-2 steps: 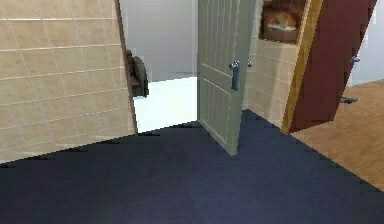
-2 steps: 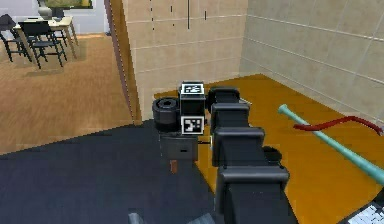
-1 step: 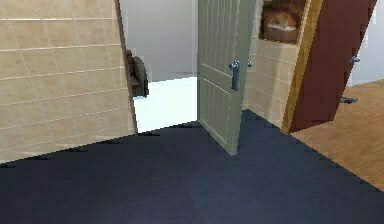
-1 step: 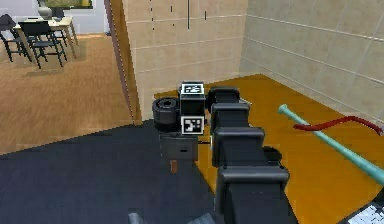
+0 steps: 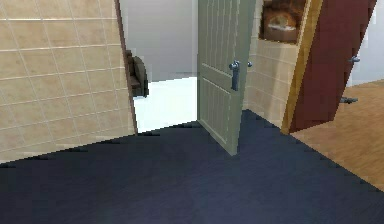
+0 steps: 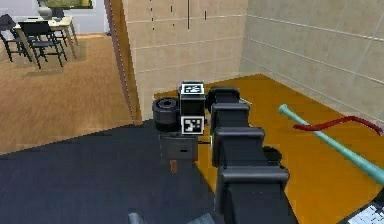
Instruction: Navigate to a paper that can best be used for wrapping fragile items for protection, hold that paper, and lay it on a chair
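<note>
- The arm (image 6: 250,175), a dark square bar, rises from the bottom edge of the arm side view over a dark blue floor (image 6: 80,180)
- At its far end stand two white marker squares (image 6: 192,108), with the claw (image 6: 172,142) just left of them; its far end is hard to make out, so whether it is wide or narrow, and whether it holds anything, cannot be told
- Right of the arm the floor is orange-brown, and on it lie a long teal pole (image 6: 330,140) and a thin curved red thing (image 6: 340,123)
- At the arm side view's upper left, past a tiled wall (image 6: 185,45), a wood-floored room holds dark chairs (image 6: 38,40) set around a light bench (image 6: 62,22), well apart from the claw
- In the forward view a grey-green door (image 5: 220,70) stands ajar on the blue floor, beside a white-floored room with a dark object (image 5: 138,76) at its left wall
- Farther right stands a red-brown door (image 5: 335,60), with an orange picture (image 5: 280,22) on the tiled wall beside it
</note>
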